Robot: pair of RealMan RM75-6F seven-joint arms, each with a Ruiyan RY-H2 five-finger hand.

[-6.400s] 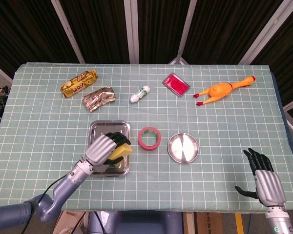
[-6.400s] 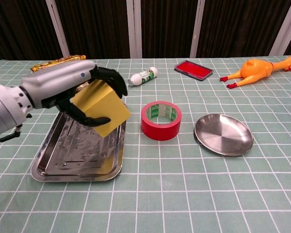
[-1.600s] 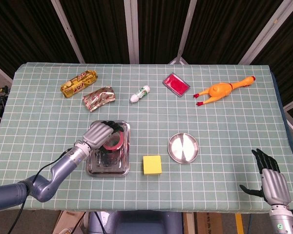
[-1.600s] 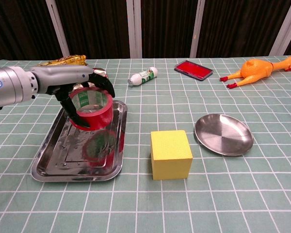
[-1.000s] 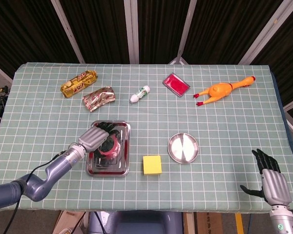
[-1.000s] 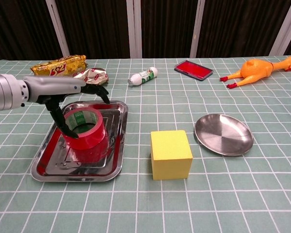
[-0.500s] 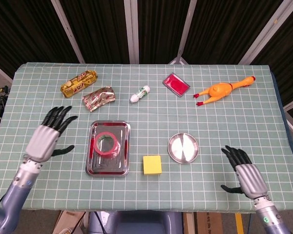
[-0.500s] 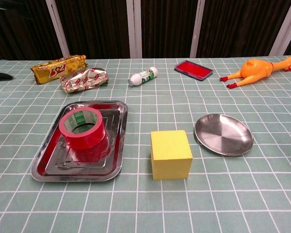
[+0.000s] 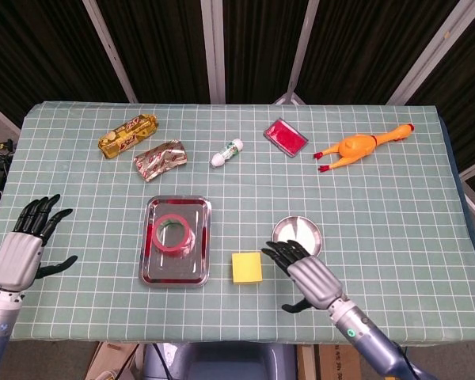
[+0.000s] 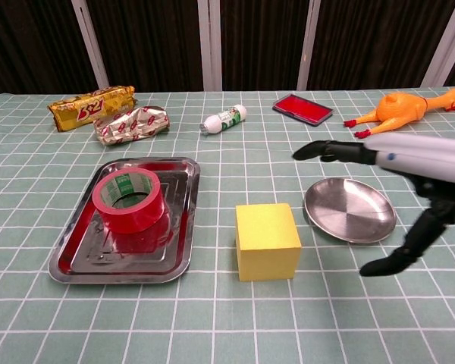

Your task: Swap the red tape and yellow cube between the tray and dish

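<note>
Head view, red tape (image 9: 172, 231): flat inside the tray (image 9: 151, 273), toward its 12 o'clock end.
Head view, yellow cube (image 9: 247, 267): on the bench (image 9: 396, 206), at 3 o'clock of the tray, at 8 o'clock of the dish (image 9: 301, 229).
Head view, left hand (image 9: 22, 252): empty, fingers spread, at 9 o'clock of the tray, well apart.
Chest view, right hand (image 10: 409, 163): empty, fingers apart, over the dish (image 10: 330, 216), at 3 o'clock of the yellow cube (image 10: 267, 241).

**Lighting and picture quality**

Bright, even overhead light; backdrop dark. Soft, short shadows under objects. Glare and red reflections on the tray (image 10: 183, 227); sheen on the dish (image 10: 350, 212). Both views sharp; right hand (image 10: 409, 163) slightly blurred in chest view.
</note>
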